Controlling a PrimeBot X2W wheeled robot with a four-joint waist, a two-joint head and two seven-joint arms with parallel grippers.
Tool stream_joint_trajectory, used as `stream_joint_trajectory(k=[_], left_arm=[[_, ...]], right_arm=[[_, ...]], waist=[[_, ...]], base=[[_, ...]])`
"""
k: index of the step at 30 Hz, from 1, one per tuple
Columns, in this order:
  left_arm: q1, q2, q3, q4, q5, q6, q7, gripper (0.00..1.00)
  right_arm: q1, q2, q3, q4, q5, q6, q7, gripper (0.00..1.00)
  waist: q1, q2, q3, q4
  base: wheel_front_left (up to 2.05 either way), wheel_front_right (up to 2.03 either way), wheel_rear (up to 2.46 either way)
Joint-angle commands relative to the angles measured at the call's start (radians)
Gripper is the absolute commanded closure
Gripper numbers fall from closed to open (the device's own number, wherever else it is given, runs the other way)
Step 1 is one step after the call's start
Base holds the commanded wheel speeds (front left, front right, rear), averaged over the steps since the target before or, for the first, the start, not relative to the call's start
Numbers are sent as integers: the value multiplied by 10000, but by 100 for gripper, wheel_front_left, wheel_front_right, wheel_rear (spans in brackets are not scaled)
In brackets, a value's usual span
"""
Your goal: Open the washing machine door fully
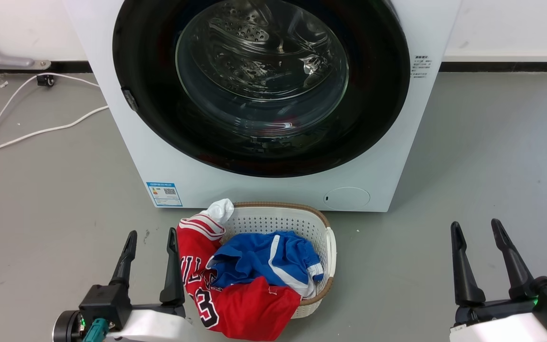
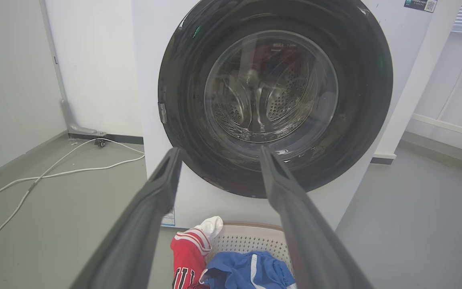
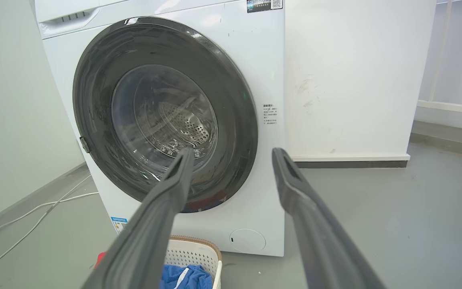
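White and boxy, the washing machine point(image 1: 264, 190) stands on the grey floor point(image 1: 492, 166), with its back by the wall. The washing machine door point(image 1: 261, 80) is on the front of it and takes up almost the whole width. The door is closed, lying flat against the machine. It has a wide shiny black rim and a clear glass bowl in the middle, and the steel drum with little holes shows through the glass. A small dark catch point(image 1: 128, 99) sits on the door's left edge. Low on the front are a blue label point(image 1: 164, 194) near the left corner and a round flap point(image 1: 347, 197) near the right corner. A white basket point(image 1: 273, 221) full of holes stands on the floor just in front of the machine. A red jersey point(image 1: 240, 308) hangs over its left rim, a blue top point(image 1: 264, 259) lies inside, and a white cloth point(image 1: 221, 209) sits at the back rim. The left gripper point(image 1: 152, 232) is just beside the jersey, fingers spread apart and holding nothing. The right gripper point(image 1: 475, 223) is well apart from the basket on the other side, fingers also spread and holding nothing. Neither one touches the door. A white cable point(image 1: 17, 137) trails over the floor to the left of the machine.
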Motion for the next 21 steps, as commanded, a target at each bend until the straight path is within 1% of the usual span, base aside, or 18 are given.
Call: stream_joint_trajectory(k=[1, 14, 21], left_arm=[[80, -13, 7, -6, 176, -35, -77, 0], [255, -44, -29, 228, 746, 7, -307, 0], [271, -45, -38, 422, 583, 50, -284, 0]], right_arm=[[61, 27, -15, -12, -127, -3, -78, 0], [279, 32, -140, 390, -444, -3, -299, 0], [327, 32, -214, 642, -102, -3, -281, 0]], waist=[[0, 0, -1, -1], [0, 0, -17, 10], [0, 0, -19, 10]], base=[[0, 0, 0], [0, 0, 0], [0, 0, 0]])
